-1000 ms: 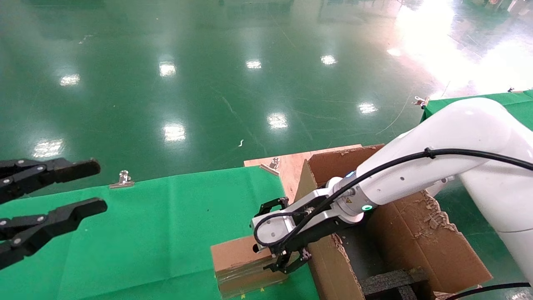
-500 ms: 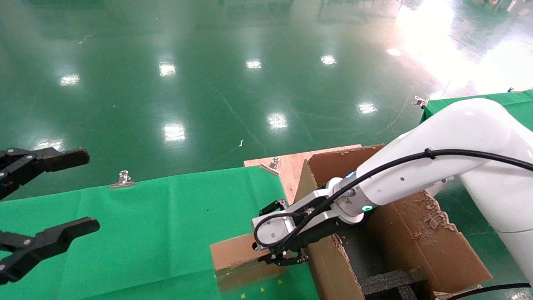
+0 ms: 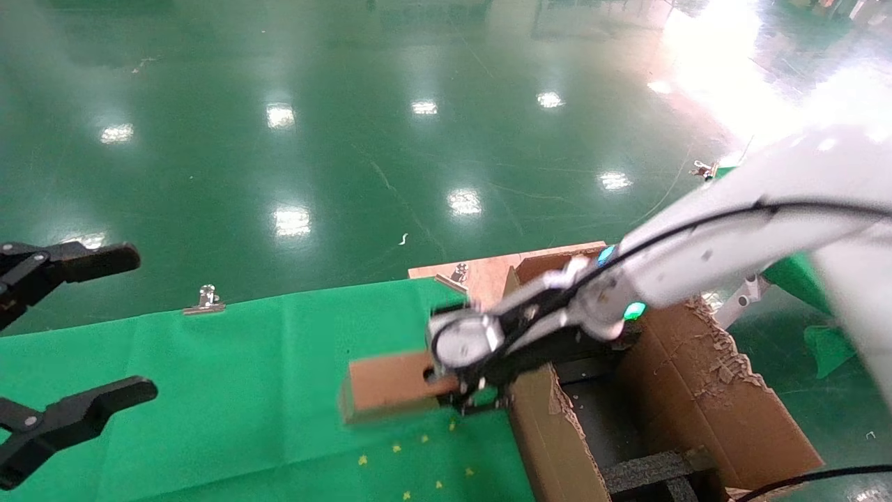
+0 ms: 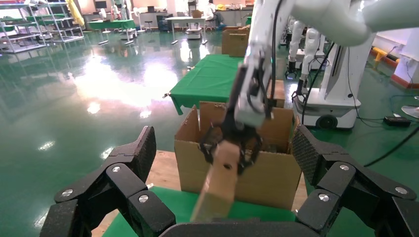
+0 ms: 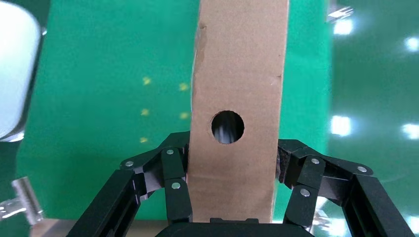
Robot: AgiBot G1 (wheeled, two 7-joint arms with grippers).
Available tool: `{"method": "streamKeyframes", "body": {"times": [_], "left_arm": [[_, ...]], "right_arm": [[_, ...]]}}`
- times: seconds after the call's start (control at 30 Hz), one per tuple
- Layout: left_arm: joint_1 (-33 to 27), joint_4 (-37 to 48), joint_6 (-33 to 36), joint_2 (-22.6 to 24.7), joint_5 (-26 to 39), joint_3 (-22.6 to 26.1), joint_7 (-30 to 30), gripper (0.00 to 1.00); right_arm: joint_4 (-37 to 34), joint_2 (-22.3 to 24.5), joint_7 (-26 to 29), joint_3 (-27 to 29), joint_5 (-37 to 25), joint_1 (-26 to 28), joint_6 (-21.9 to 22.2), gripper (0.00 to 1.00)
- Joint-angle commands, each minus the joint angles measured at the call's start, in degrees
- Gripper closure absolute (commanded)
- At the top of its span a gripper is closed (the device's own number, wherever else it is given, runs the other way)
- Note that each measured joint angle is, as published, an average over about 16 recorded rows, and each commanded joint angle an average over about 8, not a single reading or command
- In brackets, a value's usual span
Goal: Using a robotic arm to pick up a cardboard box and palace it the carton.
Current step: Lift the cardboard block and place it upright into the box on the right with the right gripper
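Above the green cloth (image 3: 244, 390), just left of the carton (image 3: 697, 397), the cardboard box (image 3: 390, 383) has come up off the table, clamped at its holed end in the right gripper (image 3: 474, 397), long axis level and pointing away from the carton, so transfer can begin; left gripper (image 3: 63, 341) hangs wide apart.

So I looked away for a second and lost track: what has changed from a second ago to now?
The right gripper, shut on the cardboard box, has lifted it off the green cloth, uncovering yellow marks where it lay; the right arm has risen. The left gripper has opened wider. The carton stayed where it was.
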Motion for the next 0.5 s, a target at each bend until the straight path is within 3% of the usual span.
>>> {"method": "streamKeyframes", "body": {"times": [0.03,0.27,0.5], "left_arm": [[0.0,0.0,0.0,0.0,0.0,0.0,0.0,0.0],[0.0,0.0,0.0,0.0,0.0,0.0,0.0,0.0],[0.0,0.0,0.0,0.0,0.0,0.0,0.0,0.0]], "right_arm": [[-0.73,0.31,-0.32,0.66,1.26,1.61,-0.79,1.0],[-5.52,2.77,-2.83,-2.39,8.34,12.07,-1.95,1.0],[-10.46,5.2,-5.2,-9.66,14.48,21.94,-2.08,1.0]]}}
